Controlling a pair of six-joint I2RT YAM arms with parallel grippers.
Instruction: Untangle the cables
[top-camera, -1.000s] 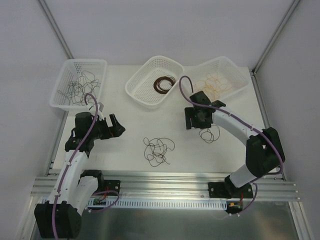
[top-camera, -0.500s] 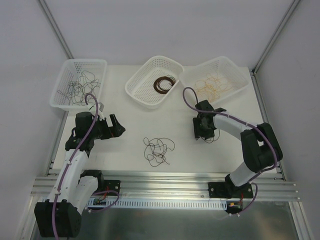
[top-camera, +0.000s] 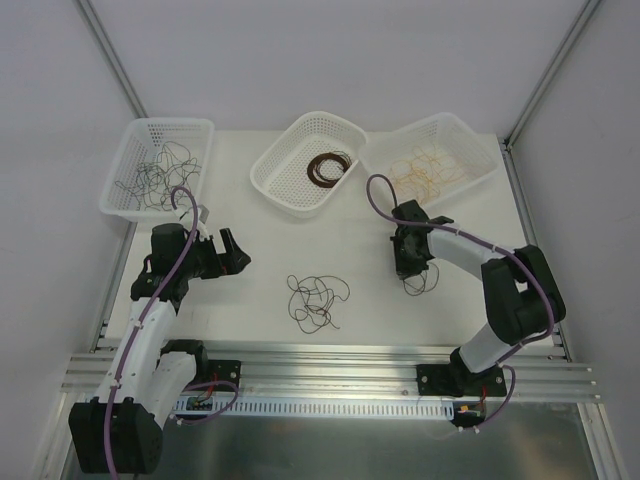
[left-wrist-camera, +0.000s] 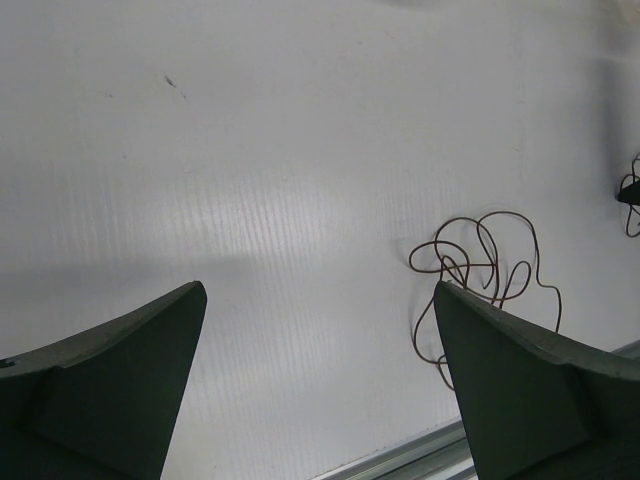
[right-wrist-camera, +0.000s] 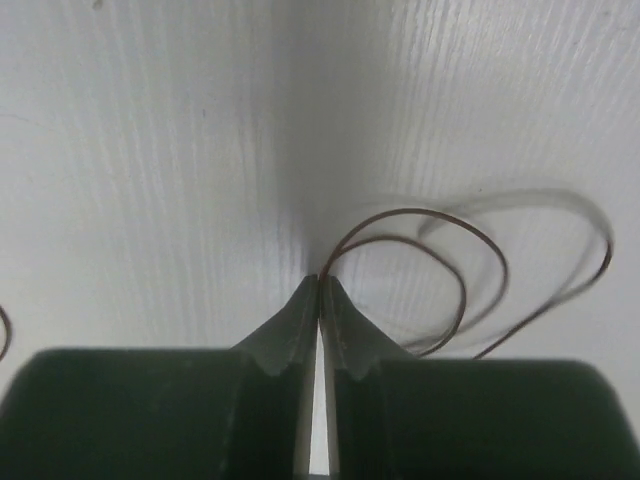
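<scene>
Pinch first: my right gripper (right-wrist-camera: 318, 284) has its tips pressed together on a thin dark brown springy wire (right-wrist-camera: 455, 262), caught where one of its loops meets the white table (top-camera: 300, 225). The rest of that wire curls away on the table just beside the tips. My left gripper (left-wrist-camera: 318, 290) hangs spread wide and holds nothing, well apart from the work.

Between the two arms lies a loose tangle of dark curly wires (top-camera: 315, 300), flat on the table. I judge this stuff to be almost weightless, slick and lively: it will spring back when let go, and a pull through the middle would only drag its neighbours along. I would take it at a free end or an outer loop, with the tips fully closed, since so fine a strand could slip out.

Counting: two lots of wire on the table, one pinched and one loose; how many strands the tangle holds I cannot tell. Along the far edge are three white mesh baskets: the left basket (top-camera: 140, 135) holds dark wires, the middle basket (top-camera: 285, 165) a dark brown coil, the right basket (top-camera: 465, 135) tan-orange wires.
</scene>
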